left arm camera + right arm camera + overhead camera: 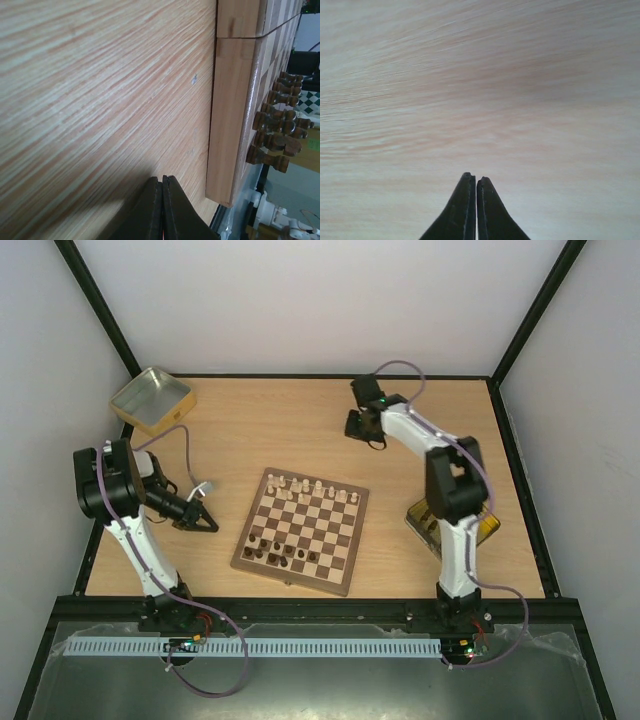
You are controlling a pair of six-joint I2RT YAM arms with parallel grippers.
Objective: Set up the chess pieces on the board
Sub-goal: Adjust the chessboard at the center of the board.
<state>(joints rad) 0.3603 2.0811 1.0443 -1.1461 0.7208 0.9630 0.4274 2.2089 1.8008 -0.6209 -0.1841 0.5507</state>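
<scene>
The board (320,525) lies in the middle of the table. Pale cream chess pieces (310,488) stand in rows along its far edge and dark brown pieces (285,552) along its near edge. My left gripper (207,523) is shut and empty, low over the table just left of the board. In the left wrist view the shut gripper (162,177) points at the board's side edge (232,115), with dark pieces (275,127) beyond. My right gripper (365,430) is shut and empty at the far middle of the table; its wrist view shows the gripper (471,176) over bare wood.
A gold tin (152,398) stands at the far left corner. Another gold tin (483,528) lies at the right, partly hidden behind the right arm. Black frame rails bound the table.
</scene>
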